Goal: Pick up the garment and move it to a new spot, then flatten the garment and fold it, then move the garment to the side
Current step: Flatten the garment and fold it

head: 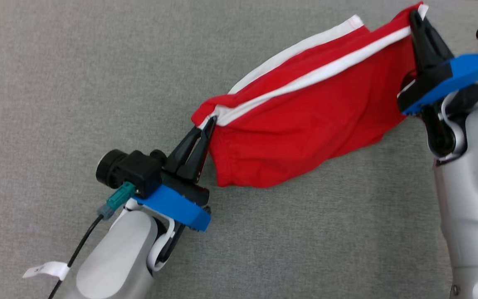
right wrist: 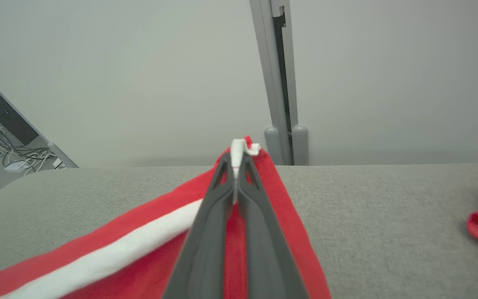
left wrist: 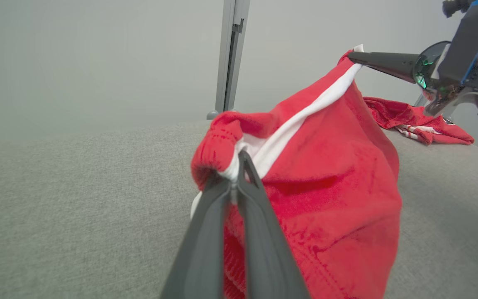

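Hanging garment (head: pixel 305 124): red, white-striped, stretched over the grey surface (head: pixel 77 74)
Left hand (head: pixel 210 121): pinched shut on one corner (fabric bunched there)
Right hand (head: pixel 414 15): pinched shut on the far corner

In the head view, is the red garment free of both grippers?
No: left gripper and right gripper each have fingers shut on the red garment, stretched between them.

Red garment (head: pixel 305 124), pinched in left jaws, right jaws
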You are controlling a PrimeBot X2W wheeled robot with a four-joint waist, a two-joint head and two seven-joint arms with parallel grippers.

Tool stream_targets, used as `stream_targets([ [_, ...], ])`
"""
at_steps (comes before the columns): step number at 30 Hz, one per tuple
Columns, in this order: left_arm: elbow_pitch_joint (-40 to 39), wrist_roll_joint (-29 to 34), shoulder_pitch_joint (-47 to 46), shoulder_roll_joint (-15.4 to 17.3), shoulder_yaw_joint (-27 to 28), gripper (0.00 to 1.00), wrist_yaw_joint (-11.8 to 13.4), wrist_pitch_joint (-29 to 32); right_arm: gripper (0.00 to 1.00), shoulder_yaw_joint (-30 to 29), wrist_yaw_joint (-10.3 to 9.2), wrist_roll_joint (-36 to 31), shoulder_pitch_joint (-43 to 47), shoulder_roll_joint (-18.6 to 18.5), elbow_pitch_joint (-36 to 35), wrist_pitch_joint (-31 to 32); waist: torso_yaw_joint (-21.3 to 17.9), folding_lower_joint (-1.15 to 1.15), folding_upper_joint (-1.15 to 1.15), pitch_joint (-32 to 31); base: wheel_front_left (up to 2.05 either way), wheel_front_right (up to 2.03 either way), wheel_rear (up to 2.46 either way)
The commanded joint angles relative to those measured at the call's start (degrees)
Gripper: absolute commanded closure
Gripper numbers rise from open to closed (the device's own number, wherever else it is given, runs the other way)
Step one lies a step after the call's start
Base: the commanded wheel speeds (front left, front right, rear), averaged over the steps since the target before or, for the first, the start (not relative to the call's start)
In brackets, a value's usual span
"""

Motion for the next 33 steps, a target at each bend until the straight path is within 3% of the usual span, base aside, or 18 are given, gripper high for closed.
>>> stream_targets([
  [1,0.4,0.3,-1.7,-0.4,0.5,1.0,-0.3,-0.2,1.0,0.2,0.03,-0.9,-2.9,-0.8,2.1,-0.2,1.6,-0.01,0.0,2.1,0.0,0.0,0.0],
  [11,3.9,1.3,-5.7,-3.6,1.6,1.0,-0.6,-0.3,1.0,-0.3,0.03,-5.7,-14.7,-1.0,17.4,-1.8,3.7,-0.01,0.0,5.4,0.0,0.0,0.0],
  [12,4.4,1.3,-5.8,-3.8,1.7,1.0,-0.6,-0.3,0.95,-0.4,0.03,-5.9,-15.4,-1.0,18.7,-2.1,3.7,-0.01,0.0,5.5,0.0,0.0,0.0],
  [13,4.6,1.4,-6.0,-4.0,1.9,0.77,-0.6,-0.3,0.2,-0.3,0.03,-6.2,-15.9,-1.0,19.8,-2.6,3.8,-0.01,0.0,5.5,0.0,0.0,0.0],
  [14,4.8,1.6,-6.1,-4.1,2.0,0.28,-0.6,-0.3,0.0,-0.1,0.03,-6.3,-16.1,-1.1,20.9,-3.0,3.8,-0.01,0.0,5.4,0.0,0.0,0.0],
  [15,5.0,1.7,-6.0,-4.3,2.0,0.0,-0.6,-0.3,0.0,0.2,0.03,-6.3,-16.4,-1.1,21.8,-3.5,3.7,-0.01,0.0,5.2,0.0,0.0,0.0],
  [22,4.6,4.5,-1.9,-4.7,3.9,0.0,-0.6,-0.3,0.0,3.0,0.03,-6.2,-14.0,-3.7,26.6,-6.6,3.2,-0.01,0.0,2.2,0.0,0.0,0.0],
  [33,-3.5,8.5,8.6,-4.6,12.6,0.0,2.6,-0.3,0.0,5.9,0.03,-3.9,-8.9,-9.5,31.2,-6.8,4.6,-0.01,0.0,-2.2,0.0,0.0,0.0],
])
